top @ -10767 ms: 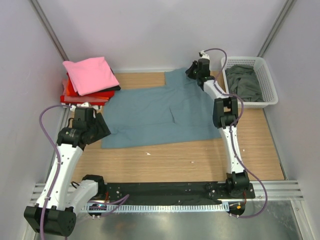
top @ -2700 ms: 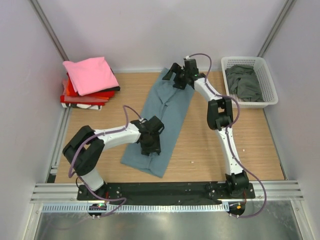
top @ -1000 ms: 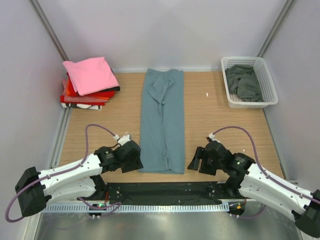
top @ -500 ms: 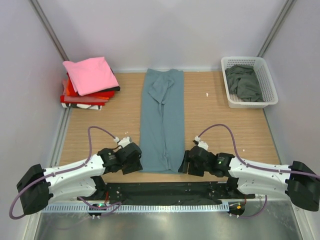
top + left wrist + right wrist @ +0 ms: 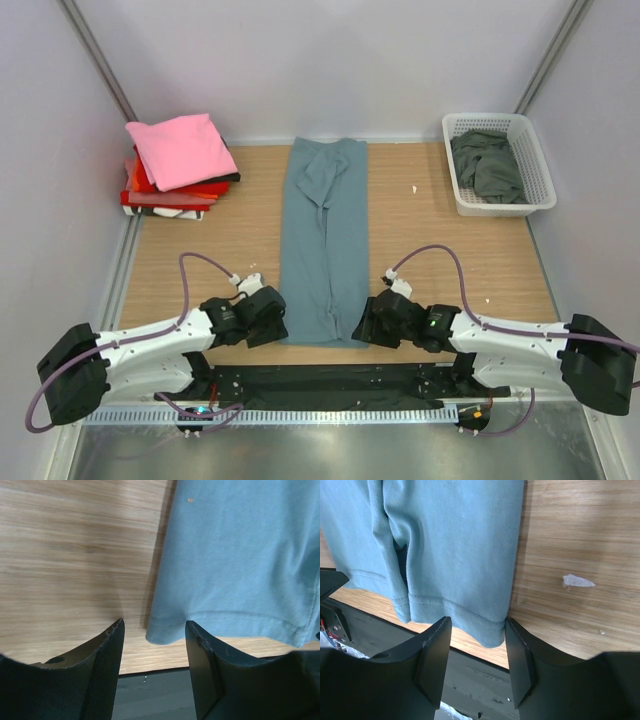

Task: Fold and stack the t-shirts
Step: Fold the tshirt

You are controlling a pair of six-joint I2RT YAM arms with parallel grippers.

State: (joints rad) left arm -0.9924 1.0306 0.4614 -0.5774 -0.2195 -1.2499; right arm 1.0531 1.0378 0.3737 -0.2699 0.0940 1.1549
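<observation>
Slate-blue tee (image 5: 325,235) lies flat mid-table (image 5: 450,270), folded into a long narrow strip. It runs from far edge to near edge, hem end toward the arm bases. Some creases in far half.

L gripper (image 5: 277,322) sits low at strip's near-left corner. Wrist view: fingers (image 5: 107,652) apart, hem corner lying in the gap w/ bare wood showing on the outer side. Not pinched, cloth flat.

R gripper (image 5: 362,325) is low at near-right corner, mirror pose. Wrist view: fingers (image 5: 435,655) spread, hem corner btwn them, strip's right edge just beside the right-hand finger. No grip seen here either. Small white scrap (image 5: 577,581) on wood, right of strip.

Far-left corner holds the stack: pink tee (image 5: 180,148) on top, red tee (image 5: 170,190) under it, black tee (image 5: 232,177) showing only as a thin edge.

Far right: dark grey-green tee (image 5: 488,165) crumpled inside white basket (image 5: 503,208).
</observation>
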